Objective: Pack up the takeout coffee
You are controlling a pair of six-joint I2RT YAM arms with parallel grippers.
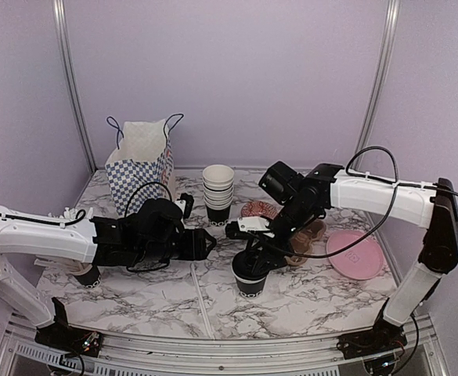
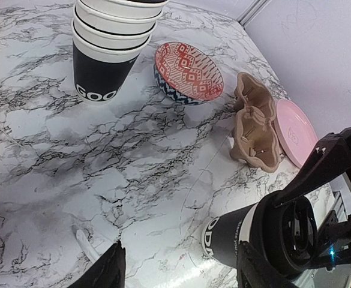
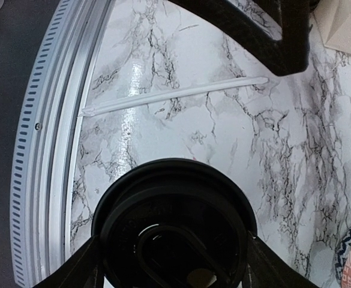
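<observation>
The takeout coffee [image 1: 250, 280], a black paper cup with white print and a black lid, stands on the marble table near the front centre. My right gripper [image 1: 253, 262] comes down on it from above. In the right wrist view its dark fingers press against both sides of the lid [image 3: 172, 222], shut on it. My left gripper [image 1: 211, 243] hovers just left of the cup, open, with only bare table between its fingers [image 2: 103, 271]. The cup [image 2: 232, 237] shows at that view's lower right, beside the right finger.
A blue-checked paper bag [image 1: 140, 160] stands at the back left. A stack of white-rimmed cups [image 1: 218, 192], a patterned bowl [image 1: 258, 209], a brown cardboard carrier [image 1: 311, 235] and a pink plate [image 1: 354, 254] lie behind and right. A white stick [image 3: 175, 96] lies near the front rail.
</observation>
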